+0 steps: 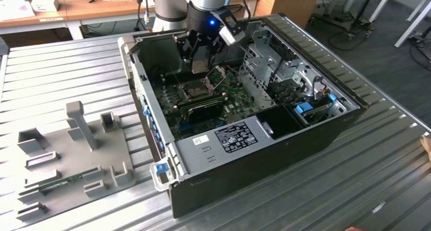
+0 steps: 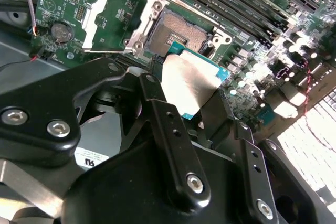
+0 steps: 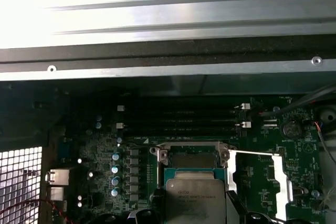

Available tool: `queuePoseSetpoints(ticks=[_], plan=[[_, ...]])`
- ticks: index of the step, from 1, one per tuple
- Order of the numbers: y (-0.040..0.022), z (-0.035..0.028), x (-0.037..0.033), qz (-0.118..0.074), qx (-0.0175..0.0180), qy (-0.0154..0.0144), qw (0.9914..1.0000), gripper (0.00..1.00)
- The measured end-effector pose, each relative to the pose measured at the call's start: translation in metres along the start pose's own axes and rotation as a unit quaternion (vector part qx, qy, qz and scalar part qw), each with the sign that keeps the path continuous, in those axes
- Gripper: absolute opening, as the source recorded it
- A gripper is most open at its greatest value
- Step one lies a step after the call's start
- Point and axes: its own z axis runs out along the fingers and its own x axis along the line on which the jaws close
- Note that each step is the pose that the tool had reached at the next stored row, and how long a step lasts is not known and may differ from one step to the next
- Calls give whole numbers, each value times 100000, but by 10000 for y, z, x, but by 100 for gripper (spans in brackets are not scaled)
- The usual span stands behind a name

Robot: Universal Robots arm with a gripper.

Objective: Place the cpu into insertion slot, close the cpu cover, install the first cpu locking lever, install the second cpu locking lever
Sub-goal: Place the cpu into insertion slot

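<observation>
My gripper (image 1: 202,64) is shut on the cpu (image 2: 191,85), a flat square chip with a pale metal top and a teal edge. It hangs tilted just above the motherboard inside the open computer case. The insertion slot (image 2: 181,32) is a dark square socket with a silver rim. It lies bare just beyond the chip's leading edge in both wrist views. The cpu cover (image 2: 113,17), a silver frame with a cut-out middle, is swung open beside the slot. In the first wrist view the cpu (image 3: 194,198) sits just short of the insertion slot (image 3: 193,162), with the cpu cover (image 3: 260,174) folded out to one side.
Long black memory slots (image 3: 178,121) run beside the socket. The case walls (image 1: 138,84) and a drive cage (image 1: 269,59) close in around the board. A grey fixture plate (image 1: 74,155) with blocks lies on the slatted table at the exterior view's left. A coin cell (image 2: 61,32) sits near the cover.
</observation>
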Motion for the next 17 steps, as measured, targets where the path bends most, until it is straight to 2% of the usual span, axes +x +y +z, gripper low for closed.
queuePoseSetpoints(ticks=[8, 17], plan=[[-7, 78, 11, -76, -21, -734, 99997, 54], [-21, 234, 20, -84, -21, -792, 99997, 54]])
